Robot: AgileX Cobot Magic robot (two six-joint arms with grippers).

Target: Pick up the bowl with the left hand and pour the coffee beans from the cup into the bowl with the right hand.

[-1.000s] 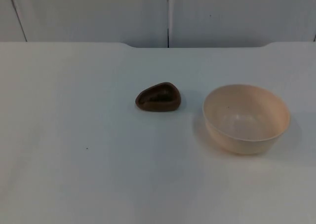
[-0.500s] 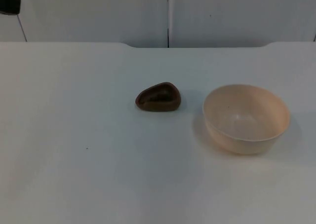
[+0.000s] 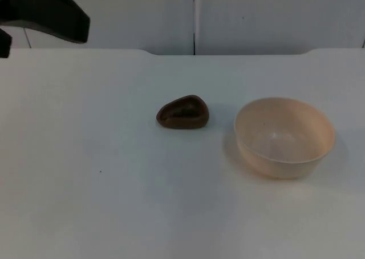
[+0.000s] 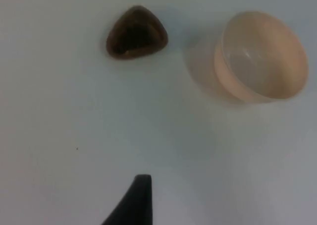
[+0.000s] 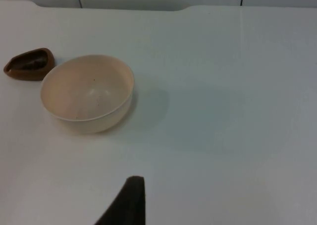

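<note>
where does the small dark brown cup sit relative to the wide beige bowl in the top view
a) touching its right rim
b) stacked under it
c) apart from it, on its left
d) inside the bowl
c: the small dark brown cup stands on the white table apart from the wide beige bowl, on its left, bare table between them.

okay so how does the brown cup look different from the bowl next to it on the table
The cup is dark brown; the bowl is pale peach. The cup is clearly smaller and lower than the bowl, which is wide and deep. The cup's rim is a rounded teardrop shape, the bowl's is round. The cup is dark inside, while the bowl is pale inside; both look empty. Both stand upright and apart on the white table, untouched by either gripper.
</note>
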